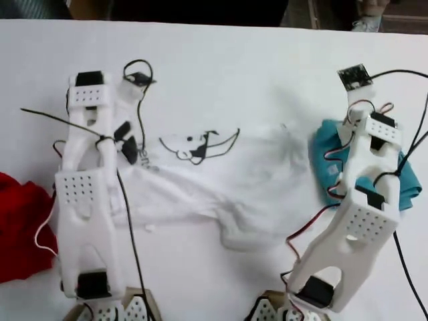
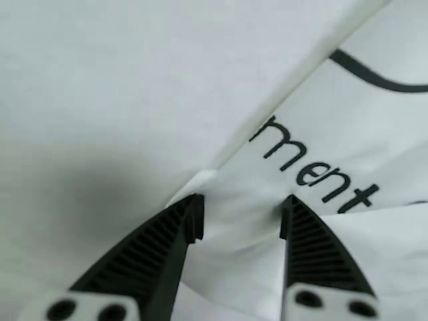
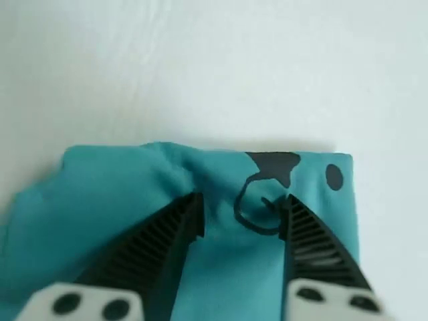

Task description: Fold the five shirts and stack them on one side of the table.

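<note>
Since the white shirt [image 1: 221,190] is soft, light and limp, it will sag and bunch, so grab a hem corner or sleeve edge. It lies rumpled mid-tabletop [image 1: 221,67]. The left tool [image 2: 241,208] is spread, straddling its edge by the print. The right tool [image 3: 241,204] is spread over the folded teal shirt [image 3: 120,184], just beside. A red shirt [image 1: 17,221] is heaped beyond the left arm.

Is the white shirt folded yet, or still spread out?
Spread, not folded: the white shirt lies rumpled lengthwise across the table, left gripper open over its edge.
</note>
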Tool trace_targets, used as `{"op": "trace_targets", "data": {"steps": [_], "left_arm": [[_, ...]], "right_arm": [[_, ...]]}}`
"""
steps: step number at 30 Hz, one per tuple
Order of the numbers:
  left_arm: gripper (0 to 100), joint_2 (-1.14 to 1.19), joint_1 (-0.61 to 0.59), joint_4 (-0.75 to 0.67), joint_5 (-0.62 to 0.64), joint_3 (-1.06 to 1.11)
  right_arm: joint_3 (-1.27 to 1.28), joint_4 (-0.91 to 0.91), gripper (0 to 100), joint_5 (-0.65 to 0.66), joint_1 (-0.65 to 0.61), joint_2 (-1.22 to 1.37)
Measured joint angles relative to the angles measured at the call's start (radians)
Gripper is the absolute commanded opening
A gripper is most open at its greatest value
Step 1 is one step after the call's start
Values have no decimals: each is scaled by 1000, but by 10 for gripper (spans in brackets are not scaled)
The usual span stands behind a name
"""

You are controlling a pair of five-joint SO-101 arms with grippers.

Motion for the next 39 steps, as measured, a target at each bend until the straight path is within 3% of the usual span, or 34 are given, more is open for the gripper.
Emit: {"op": "trace_targets", "data": {"steps": [9, 23, 28, 35, 39], "left_arm": [[212, 0, 2, 0, 0, 0], [213, 0, 2, 0, 0, 0], [213, 0, 2, 0, 0, -11], [213, 0, 3, 2, 23, -97], [213, -81, 11, 2, 92, -110]], "right_arm": [[-40, -23, 169, 78, 74, 40], [-124, 17, 170, 86, 204, 46], [-206, 133, 176, 69, 176, 48], [-497, 410, 223, -146, 51, 49], [-686, 626, 223, -189, -43, 49]]}}
